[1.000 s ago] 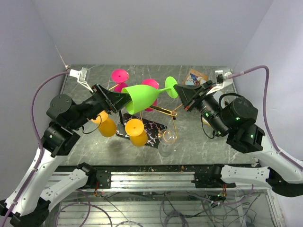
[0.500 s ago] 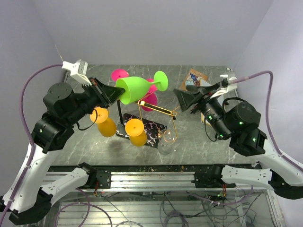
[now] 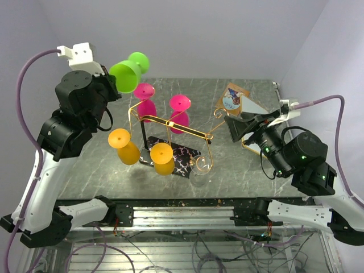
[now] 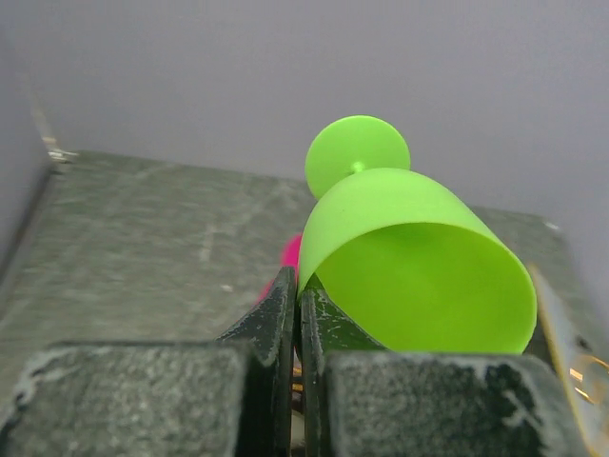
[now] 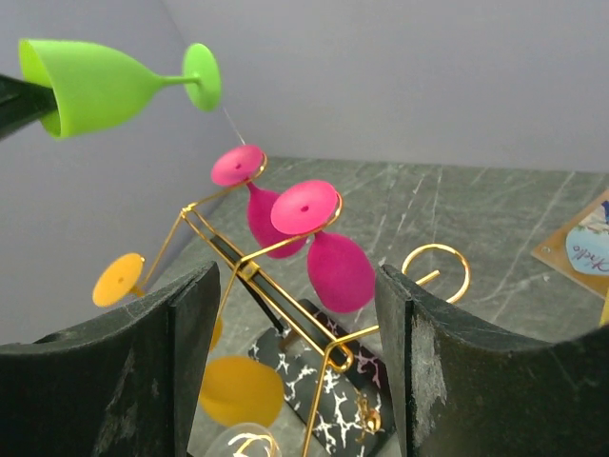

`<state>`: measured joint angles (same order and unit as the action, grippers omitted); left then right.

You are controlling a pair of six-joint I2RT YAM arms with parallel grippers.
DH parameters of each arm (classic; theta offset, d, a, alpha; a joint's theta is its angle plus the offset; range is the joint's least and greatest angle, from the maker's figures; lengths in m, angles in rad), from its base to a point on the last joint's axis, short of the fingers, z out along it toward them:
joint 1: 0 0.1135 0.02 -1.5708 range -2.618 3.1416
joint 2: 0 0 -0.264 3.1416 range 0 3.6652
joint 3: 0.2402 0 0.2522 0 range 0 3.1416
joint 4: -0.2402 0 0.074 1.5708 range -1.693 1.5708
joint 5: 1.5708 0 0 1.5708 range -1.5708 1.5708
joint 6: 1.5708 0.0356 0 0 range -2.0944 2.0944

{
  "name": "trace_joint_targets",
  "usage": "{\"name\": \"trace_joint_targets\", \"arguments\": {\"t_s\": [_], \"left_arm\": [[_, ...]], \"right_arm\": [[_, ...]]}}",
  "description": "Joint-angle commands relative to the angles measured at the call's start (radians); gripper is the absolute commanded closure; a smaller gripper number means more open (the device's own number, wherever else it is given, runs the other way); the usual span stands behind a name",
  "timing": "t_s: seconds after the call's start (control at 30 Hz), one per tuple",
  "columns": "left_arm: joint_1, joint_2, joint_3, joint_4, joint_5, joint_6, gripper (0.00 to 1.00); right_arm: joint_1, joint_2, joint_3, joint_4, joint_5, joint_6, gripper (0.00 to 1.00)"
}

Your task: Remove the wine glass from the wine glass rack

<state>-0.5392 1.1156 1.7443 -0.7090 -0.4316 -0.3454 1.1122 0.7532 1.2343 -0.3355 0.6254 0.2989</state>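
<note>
A lime green wine glass (image 3: 128,73) hangs in the air above the table's back left, well off the wine glass rack (image 3: 170,122). My left gripper (image 3: 112,86) is shut on its rim, one finger inside the bowl and one outside (image 4: 298,281). The glass lies sideways, foot pointing away (image 4: 357,152). My right gripper (image 3: 236,128) is open with nothing between its fingers, to the right of the rack. In the right wrist view the gold rack (image 5: 276,295) shows between its fingers, and the green glass (image 5: 100,86) sits high at the left.
Two pink glasses (image 3: 145,99) (image 3: 180,111) and two orange glasses (image 3: 124,145) (image 3: 164,158) hang upside down on the rack. A clear glass (image 3: 199,170) hangs at its front. A printed card (image 3: 233,98) lies at the back right. Walls close in on three sides.
My left arm carried the green glass up and to the left, away from the rack. My right gripper let go of the glass's foot, opened and drew back to the right.
</note>
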Motion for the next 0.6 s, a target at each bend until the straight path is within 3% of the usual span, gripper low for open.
{"name": "trace_joint_targets", "arguments": {"t_s": [0.0,0.1,0.2,0.37,0.57], "left_arm": [[0.007,0.040,-0.017,0.073,-0.333,0.158,0.93],[0.019,0.077,-0.035,0.070,-0.390,0.186,0.93],[0.109,0.116,-0.071,0.056,-0.351,0.161,0.93],[0.398,0.238,-0.051,-0.069,-0.061,0.020,0.93],[0.610,0.455,-0.035,-0.188,0.196,-0.042,0.93]], "right_arm": [[0.002,-0.011,0.005,-0.092,0.026,0.028,0.35],[0.002,-0.010,0.007,-0.124,0.031,0.032,0.35],[0.003,-0.003,0.008,-0.137,0.034,0.033,0.35],[0.002,0.018,0.012,-0.145,0.028,0.020,0.34],[0.002,0.040,0.015,-0.154,0.022,0.011,0.34]]}}
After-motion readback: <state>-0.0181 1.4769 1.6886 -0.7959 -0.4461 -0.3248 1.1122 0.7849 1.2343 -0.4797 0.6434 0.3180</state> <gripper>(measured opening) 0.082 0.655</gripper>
